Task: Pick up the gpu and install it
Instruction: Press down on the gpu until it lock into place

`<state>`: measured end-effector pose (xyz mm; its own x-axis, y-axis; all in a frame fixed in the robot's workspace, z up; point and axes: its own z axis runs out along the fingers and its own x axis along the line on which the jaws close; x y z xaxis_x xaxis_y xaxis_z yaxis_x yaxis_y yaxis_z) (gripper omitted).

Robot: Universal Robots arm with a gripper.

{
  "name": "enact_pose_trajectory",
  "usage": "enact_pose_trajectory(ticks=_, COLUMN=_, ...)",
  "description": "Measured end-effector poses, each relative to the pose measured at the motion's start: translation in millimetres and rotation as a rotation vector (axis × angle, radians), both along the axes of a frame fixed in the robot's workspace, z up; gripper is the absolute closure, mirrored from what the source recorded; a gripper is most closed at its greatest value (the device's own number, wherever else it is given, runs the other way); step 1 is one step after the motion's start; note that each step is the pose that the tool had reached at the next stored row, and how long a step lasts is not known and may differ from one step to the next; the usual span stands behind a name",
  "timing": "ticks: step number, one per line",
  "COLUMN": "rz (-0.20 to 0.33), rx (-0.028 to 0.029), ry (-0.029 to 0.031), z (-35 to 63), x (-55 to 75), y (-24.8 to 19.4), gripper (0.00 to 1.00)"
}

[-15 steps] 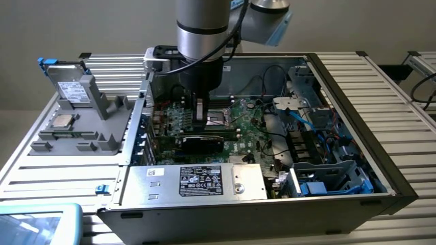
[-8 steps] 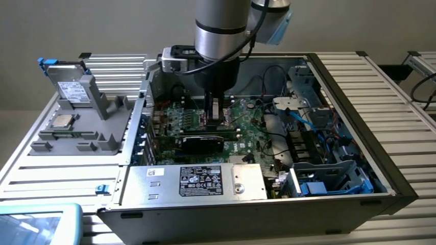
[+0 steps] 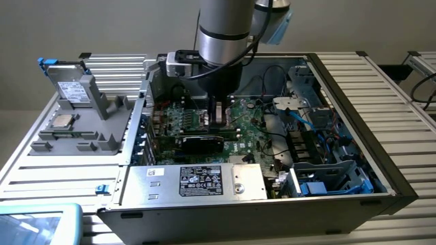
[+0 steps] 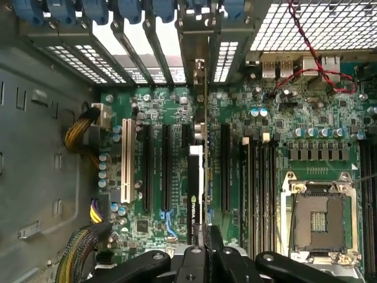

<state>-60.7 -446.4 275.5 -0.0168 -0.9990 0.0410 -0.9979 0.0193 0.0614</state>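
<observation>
The gpu [image 3: 194,144] is a black-faced card standing on edge over the green motherboard [image 3: 253,127] inside the open computer case [image 3: 340,81]. In the wrist view the gpu [image 4: 195,188] shows edge-on, lying in line with the black expansion slots [image 4: 166,171], and its metal bracket reaches toward the rear slot openings. My gripper [image 3: 218,125] comes straight down from above onto the card's upper edge. Its black fingers [image 4: 213,242] are shut on the gpu's end farthest from the bracket. Whether the card sits fully in a slot I cannot tell.
A silver power supply [image 3: 197,181] fills the case's near side. Drive cages and blue cables [image 3: 320,153] crowd the exterior view's right. The empty CPU socket [image 4: 318,218] and RAM slots [image 4: 259,188] lie beside the card. A grey fixture with a CPU [image 3: 65,121] stands outside, on the exterior view's left.
</observation>
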Motion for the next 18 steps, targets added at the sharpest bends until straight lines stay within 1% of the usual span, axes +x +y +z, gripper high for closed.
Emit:
enact_pose_trajectory(ticks=2, rz=0.0, rx=-0.0001, ry=0.0001, z=-2.2, x=0.1, y=-0.4, gripper=0.88)
enact_pose_trajectory(ticks=5, rz=0.0, rx=-0.0012, ry=0.0, z=-2.6, x=0.1, y=-0.5, gripper=0.88)
enact_pose_trajectory(ticks=9, rz=0.0, rx=-0.0012, ry=0.0, z=-9.7, x=0.1, y=-0.9, gripper=0.88)
enact_pose_trajectory(ticks=10, rz=0.0, rx=-0.0023, ry=0.0004, z=-11.1, x=0.1, y=-1.0, gripper=0.88)
enact_pose_trajectory(ticks=14, rz=0.0, rx=-0.0016, ry=0.0003, z=-12.5, x=0.1, y=-1.0, gripper=0.88)
enact_pose_trajectory(ticks=15, rz=0.0, rx=0.0001, ry=-0.0002, z=-10.6, x=0.1, y=-0.8, gripper=0.88)
enact_pose_trajectory(ticks=16, rz=0.0, rx=0.0003, ry=-0.0005, z=-6.4, x=0.2, y=-0.8, gripper=0.88)
enact_pose_trajectory(ticks=18, rz=0.0, rx=-0.0013, ry=0.0002, z=3.5, x=0.1, y=-1.0, gripper=0.88)
